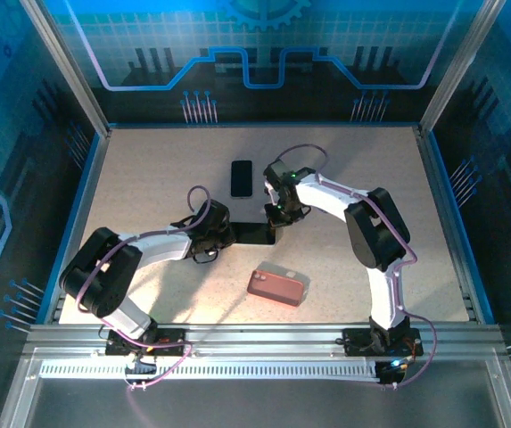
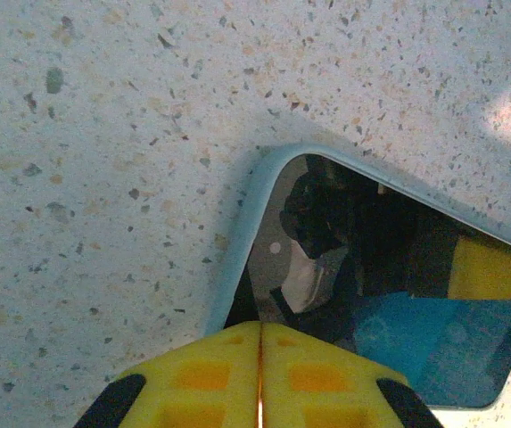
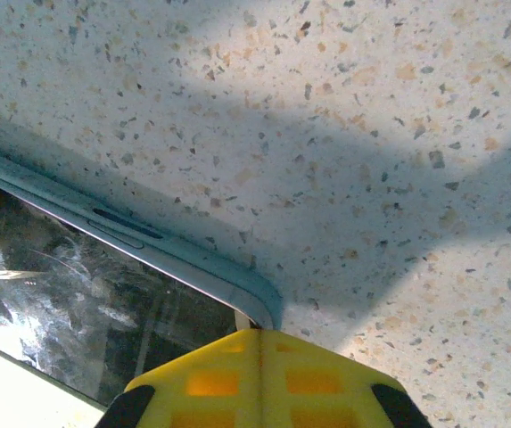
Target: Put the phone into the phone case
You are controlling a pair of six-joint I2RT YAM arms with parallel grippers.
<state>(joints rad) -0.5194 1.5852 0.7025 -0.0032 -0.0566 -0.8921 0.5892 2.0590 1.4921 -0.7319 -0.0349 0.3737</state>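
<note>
Status: phone already in a light blue case, being pressed in, late stage.

- phone (image 1: 253,234) lies flat on the worktop (image 1: 148,178), screen up, not lifted as far as I can tell.
- left claw (image 1: 222,234) is at the phone's left end. In the left wrist view its fingers are pressed together, tips at the phone's (image 2: 371,294) edge, nothing visible between them.
- right claw (image 1: 277,214) is at the phone's right far corner. Fingers are together too, tips on the corner of the phone (image 3: 77,303) next to its side buttons.
- reddish case (image 1: 278,285) sits nearer the arm bases than the phone, well apart and untouched.
- second dark slab (image 1: 242,177) lies beyond the phone. Can't tell if it's a phone or a case.

Left to do: finish pressing the phone's edges and corners into the blue case.
</note>
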